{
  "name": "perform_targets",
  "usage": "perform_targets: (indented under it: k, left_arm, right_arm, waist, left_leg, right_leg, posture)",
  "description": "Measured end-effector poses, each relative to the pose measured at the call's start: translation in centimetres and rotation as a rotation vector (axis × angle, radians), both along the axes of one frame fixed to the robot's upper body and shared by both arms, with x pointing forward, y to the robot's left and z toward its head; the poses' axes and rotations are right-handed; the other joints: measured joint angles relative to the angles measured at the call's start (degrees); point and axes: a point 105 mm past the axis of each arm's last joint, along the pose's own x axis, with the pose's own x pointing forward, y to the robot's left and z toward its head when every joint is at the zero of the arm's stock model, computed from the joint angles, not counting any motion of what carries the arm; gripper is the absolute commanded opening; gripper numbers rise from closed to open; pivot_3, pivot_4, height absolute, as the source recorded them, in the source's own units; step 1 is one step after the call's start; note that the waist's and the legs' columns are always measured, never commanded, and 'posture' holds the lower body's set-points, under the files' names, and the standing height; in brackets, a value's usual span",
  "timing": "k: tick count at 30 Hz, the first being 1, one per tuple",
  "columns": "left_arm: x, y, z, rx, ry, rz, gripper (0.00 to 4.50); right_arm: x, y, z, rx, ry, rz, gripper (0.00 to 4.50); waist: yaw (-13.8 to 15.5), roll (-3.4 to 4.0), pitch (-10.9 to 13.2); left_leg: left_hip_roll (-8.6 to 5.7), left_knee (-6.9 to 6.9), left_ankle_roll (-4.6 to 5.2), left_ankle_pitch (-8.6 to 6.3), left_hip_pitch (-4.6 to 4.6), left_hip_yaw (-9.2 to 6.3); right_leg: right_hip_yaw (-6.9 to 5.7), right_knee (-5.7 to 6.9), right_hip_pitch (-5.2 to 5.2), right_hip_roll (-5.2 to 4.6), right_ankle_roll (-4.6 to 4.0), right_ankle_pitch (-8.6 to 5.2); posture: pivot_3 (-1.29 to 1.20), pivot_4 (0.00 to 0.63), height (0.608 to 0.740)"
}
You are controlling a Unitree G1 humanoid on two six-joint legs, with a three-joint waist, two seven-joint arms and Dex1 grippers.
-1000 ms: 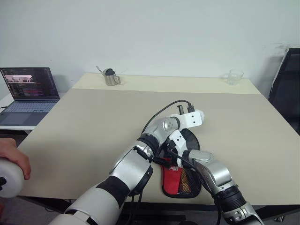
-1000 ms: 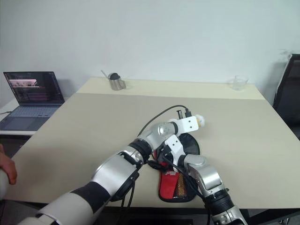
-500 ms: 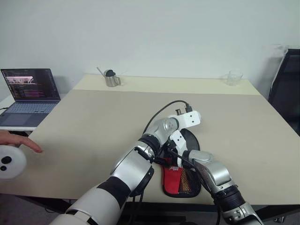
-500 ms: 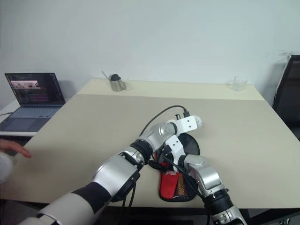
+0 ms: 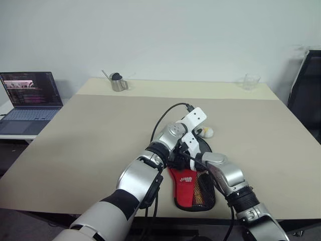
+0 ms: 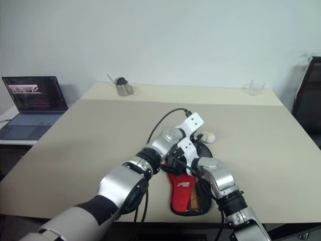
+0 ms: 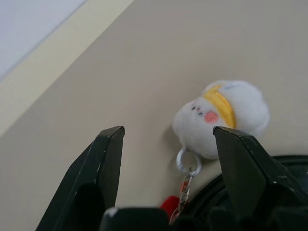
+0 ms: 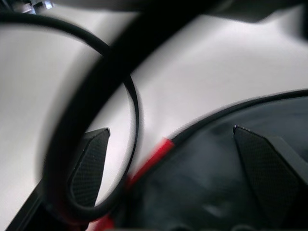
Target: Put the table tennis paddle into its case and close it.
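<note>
The case lies near the table's front edge, red mesh-pocket end toward me and black rounded end away. A small white-yellow plush ball on a key ring rests on the table at the case's far rim. My left gripper is open just short of that ball, holding nothing. My right gripper is open low over the case's black end, with the left arm's cable crossing in front of it. Both arms cross above the case. The table tennis paddle is hidden.
An open laptop sits on a side desk at the left. A metal cup and a clear glass stand along the table's far edge. A black chair is at the right.
My left gripper went from shut to open, and its wrist rolled and shifted a little, uncovering the plush ball. The person's hand with a white object at the left edge has gone.
</note>
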Motion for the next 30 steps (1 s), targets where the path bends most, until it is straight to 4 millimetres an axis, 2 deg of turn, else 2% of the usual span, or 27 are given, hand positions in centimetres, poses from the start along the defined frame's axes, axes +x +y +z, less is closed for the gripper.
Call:
perform_targets:
  k: [2,4,7,10,16,18,20,25,30]
  left_arm:
    - [0.8,1.8,0.9,-0.034,-0.004,0.037,3.19]
    - [1.1,2.5,1.5,-0.051,-0.014,0.048,3.19]
    - [1.3,2.8,2.2,-0.054,-0.037,0.048,3.19]
    - [1.1,2.3,2.3,-0.066,-0.042,0.029,3.19]
    - [1.3,4.1,3.5,-0.086,-0.037,-0.014,3.19]
    - [1.0,4.7,4.6,-0.076,-0.066,-0.077,3.19]
    - [0.6,5.4,5.0,-0.044,-0.082,-0.136,3.19]
    - [-1.0,8.7,2.8,-0.002,0.035,-0.234,3.19]
    - [-3.3,11.8,3.3,0.009,0.075,-0.305,3.19]
  right_arm:
    - [-0.7,-1.3,0.5,-0.063,-0.029,0.074,4.5]
    - [-1.1,-2.4,1.3,-0.092,-0.052,0.112,4.5]
    - [-1.7,-2.7,2.7,-0.094,-0.078,0.171,4.5]
    - [-2.1,-3.0,3.6,-0.095,-0.096,0.21,4.5]
    - [-1.4,-5.8,4.8,-0.128,-0.132,0.166,4.5]
    - [-0.8,-6.9,5.2,-0.146,-0.154,0.138,4.5]
    - [-0.3,-8.2,5.5,-0.169,-0.167,0.116,4.5]
    - [0.4,-11.4,6.2,-0.212,-0.183,0.071,4.5]
    - [0.6,-13.3,6.9,-0.22,-0.196,0.067,4.5]
  waist:
    - [-0.1,0.0,0.2]
    - [-0.1,-0.01,0.2]
    - [0.0,-0.01,0.2]
    - [0.0,-0.02,0.3]
    - [-0.1,-0.02,0.3]
    - [-0.1,0.0,0.3]
    - [-0.1,0.0,0.3]
    - [-0.2,0.04,0.3]
    - [-0.1,0.06,0.4]
  left_leg:
    - [-0.06,-0.01,0.01,-0.01,-0.07,0.03]
    - [-0.03,-0.02,0.0,-0.01,-0.06,-0.01]
    - [0.01,-0.03,0.0,-0.01,-0.04,-0.05]
    - [-0.01,0.03,0.0,-0.01,-0.02,0.0]
    - [0.03,0.06,0.0,-0.01,0.03,0.03]
    - [0.04,0.04,-0.01,0.0,0.03,0.02]
    - [0.03,0.03,-0.01,-0.01,0.05,0.06]
    - [0.07,0.06,0.0,0.0,0.05,0.1]
    - [0.08,0.1,0.0,0.0,0.07,0.07]
  right_leg:
    - [0.02,-0.01,-0.09,0.01,0.01,0.0]
    - [-0.04,-0.02,-0.09,0.03,0.01,0.0]
    - [-0.06,0.01,-0.08,0.08,0.0,0.0]
    - [-0.03,0.01,-0.05,0.07,0.01,0.0]
    - [-0.02,0.08,-0.06,0.08,0.0,0.0]
    - [-0.03,0.08,-0.05,0.09,-0.01,0.01]
    - [0.0,0.06,-0.04,0.09,-0.01,0.0]
    - [0.04,0.09,-0.07,0.09,-0.02,0.01]
    - [0.08,0.15,-0.04,0.09,-0.03,0.0]
  posture:
    - [0.0,0.15,0.74]
    - [0.0,0.15,0.74]
    - [0.0,0.15,0.74]
    - [0.0,0.15,0.74]
    - [0.0,0.15,0.74]
    - [0.0,0.15,0.74]
    - [0.0,0.15,0.74]
    - [0.0,0.15,0.74]
    - [0.0,0.15,0.74]
